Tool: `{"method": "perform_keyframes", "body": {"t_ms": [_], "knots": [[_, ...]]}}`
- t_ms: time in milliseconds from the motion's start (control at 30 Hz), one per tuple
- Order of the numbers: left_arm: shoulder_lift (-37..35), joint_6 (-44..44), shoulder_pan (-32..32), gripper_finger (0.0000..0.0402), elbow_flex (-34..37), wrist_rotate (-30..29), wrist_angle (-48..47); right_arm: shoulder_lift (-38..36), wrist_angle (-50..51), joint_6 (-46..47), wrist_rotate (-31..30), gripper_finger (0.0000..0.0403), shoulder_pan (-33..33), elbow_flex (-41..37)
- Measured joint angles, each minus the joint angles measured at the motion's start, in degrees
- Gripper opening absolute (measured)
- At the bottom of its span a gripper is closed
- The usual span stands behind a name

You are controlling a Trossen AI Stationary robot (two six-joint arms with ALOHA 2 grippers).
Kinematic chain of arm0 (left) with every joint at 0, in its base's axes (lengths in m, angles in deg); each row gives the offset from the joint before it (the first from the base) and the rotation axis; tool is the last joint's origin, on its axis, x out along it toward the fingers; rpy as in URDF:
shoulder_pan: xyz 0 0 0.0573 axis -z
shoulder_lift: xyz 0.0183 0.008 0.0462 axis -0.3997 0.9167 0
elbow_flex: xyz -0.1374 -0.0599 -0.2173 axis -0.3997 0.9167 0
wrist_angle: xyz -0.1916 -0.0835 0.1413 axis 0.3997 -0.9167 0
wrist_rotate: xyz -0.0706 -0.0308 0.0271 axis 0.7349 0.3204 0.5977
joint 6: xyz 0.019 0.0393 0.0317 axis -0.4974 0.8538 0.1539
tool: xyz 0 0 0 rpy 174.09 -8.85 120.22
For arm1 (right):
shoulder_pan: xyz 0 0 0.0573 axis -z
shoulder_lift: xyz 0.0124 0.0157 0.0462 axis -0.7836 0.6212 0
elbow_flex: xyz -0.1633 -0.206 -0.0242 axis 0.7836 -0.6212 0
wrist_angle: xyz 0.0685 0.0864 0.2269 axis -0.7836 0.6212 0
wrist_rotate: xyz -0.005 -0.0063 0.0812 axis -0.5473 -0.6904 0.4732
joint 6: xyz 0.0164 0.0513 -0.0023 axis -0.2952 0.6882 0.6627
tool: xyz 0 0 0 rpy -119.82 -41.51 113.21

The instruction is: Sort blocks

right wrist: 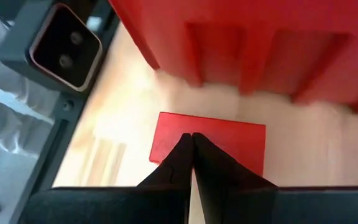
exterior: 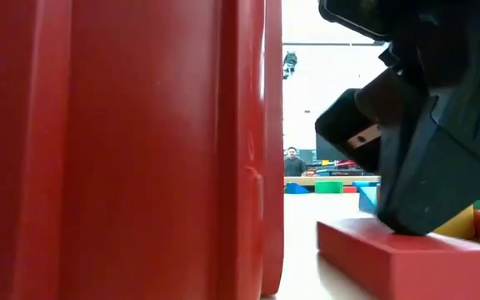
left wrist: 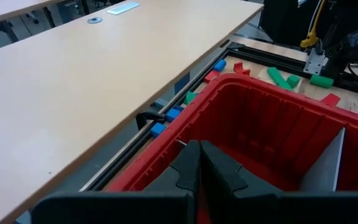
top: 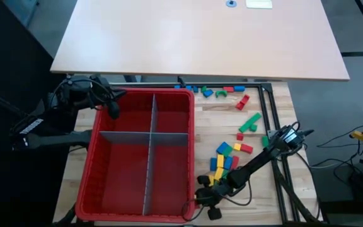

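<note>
Left arm waits at the far-left corner of the red bin (top: 180, 151). Left gripper (left wrist: 201, 163) hangs just over the bin's far rim; its fingers are pressed together with nothing between them.

The bin takes up the left and centre of the wooden table (top: 251, 189). Grey divider panels (top: 150, 133) split it into four compartments, and no block shows in any of them in the high view.

Right of the bin, the blocks lie loose on the table. A row of blue, green and red ones (top: 214, 91) runs along the far edge, beside the black rail. Nearer, a red block (top: 242, 101), then a green pair (top: 251, 122). Nearer still, a tight cluster of blue, yellow and red blocks (top: 222, 162) sits just beside the bin's right wall.

Right arm reaches in low from the right. Right gripper (right wrist: 192, 155) is down at the near-right corner of the bin, fingertips closed to a point, touching the top of a flat red block (right wrist: 229, 142). It grips nothing. That block lies on the table just beside the bin wall.
</note>
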Motion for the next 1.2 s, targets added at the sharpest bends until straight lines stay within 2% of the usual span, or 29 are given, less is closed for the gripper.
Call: {"method": "perform_keyframes", "body": {"t_ms": [733, 1200], "knots": [[0.02, 0.82, -0.01, 0.0, 0.0, 0.0, 0.01, -3.92, 16.12, 8.19, -4.41, 0.0, 0.5, -0.73], [0.02, 0.8, -0.01, 0.0, 0.0, -0.02, 0.06, -8.66, 34.98, 15.45, -5.69, 0.0, 0.35, -0.9]]}}
